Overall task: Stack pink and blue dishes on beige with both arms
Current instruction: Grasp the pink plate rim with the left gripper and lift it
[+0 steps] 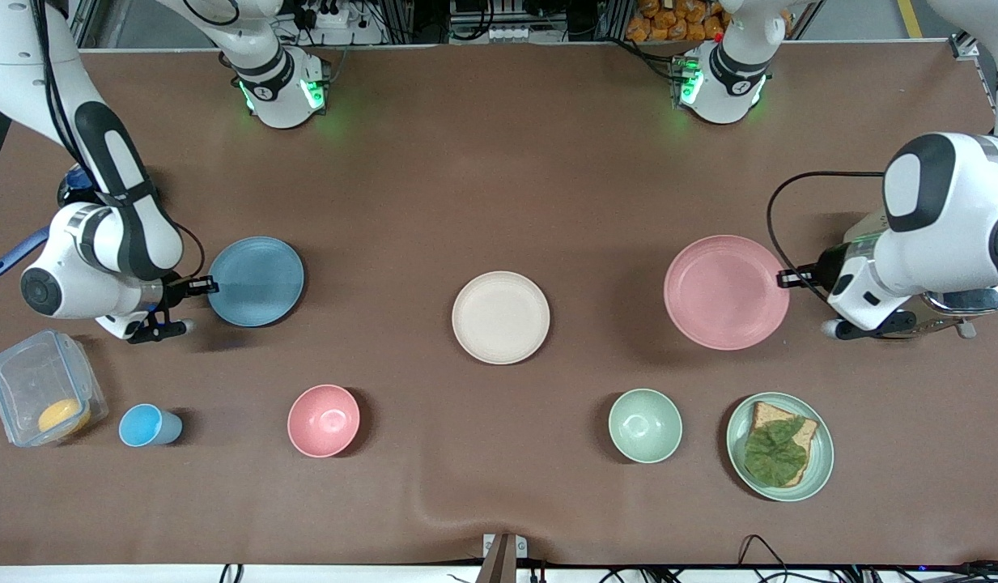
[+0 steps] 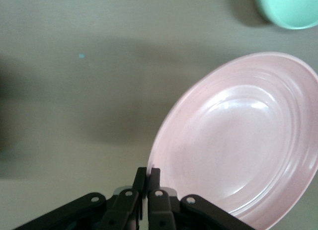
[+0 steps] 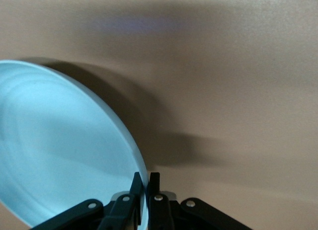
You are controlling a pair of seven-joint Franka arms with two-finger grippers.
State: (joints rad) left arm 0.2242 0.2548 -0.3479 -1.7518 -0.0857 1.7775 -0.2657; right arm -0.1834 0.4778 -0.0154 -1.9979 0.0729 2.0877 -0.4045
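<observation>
At the middle of the brown table (image 1: 499, 162) lies the beige plate (image 1: 501, 317), flat and bare, with nothing on it. Toward the left arm's end, the pink plate (image 1: 725, 291) is tilted, its rim pinched between the jaws of the left gripper (image 1: 783, 278); the left wrist view shows the two fingers (image 2: 154, 183) closed tight on the plate's edge (image 2: 238, 140) and a shadow on the cloth under it. Toward the right arm's end, the blue plate (image 1: 256, 281) is gripped the same way: the right gripper (image 1: 210, 284) has its jaws clamped narrow on the rim, and the right wrist view shows the plate (image 3: 59, 145) still resting on the table with a dark shadow beside it. Both plates are well apart from the beige one, which sits between them.

Nearer the front camera stand a small blue cup (image 1: 148, 425), a pink bowl (image 1: 324, 420), a pale green bowl (image 1: 645, 425) and a green plate (image 1: 822, 461) carrying bread and a lettuce leaf. A clear lidded container (image 1: 41, 385) with something orange inside lies beside the cup.
</observation>
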